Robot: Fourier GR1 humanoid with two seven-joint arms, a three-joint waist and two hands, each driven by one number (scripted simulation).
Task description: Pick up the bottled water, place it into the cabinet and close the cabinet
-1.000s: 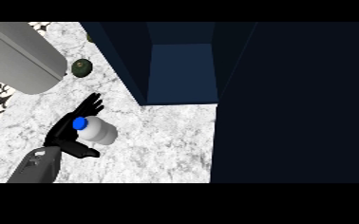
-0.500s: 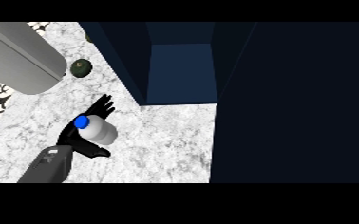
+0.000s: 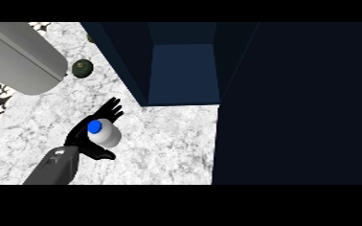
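Now, far left, a big pale grey cylinder (image 3: 28, 60) lies on the speckled white marble counter (image 3: 170, 139) with a small dark green round thing (image 3: 83, 68) just beside it, and below them the left hand (image 3: 84, 141) cups the bottled water (image 3: 105, 133), fingers spread upward behind it and thumb tucked under. Seen from above, that bottle is a white, smooth round body with a blue cap; I judge it light, rigid and slippery, best wrapped round the body. Rightward, the dark blue cabinet (image 3: 182, 72) gapes open beside its tall door (image 3: 290, 105).

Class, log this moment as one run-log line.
left robot hand: around water bottle | bottle: over counter | cabinet: open | right hand: unseen
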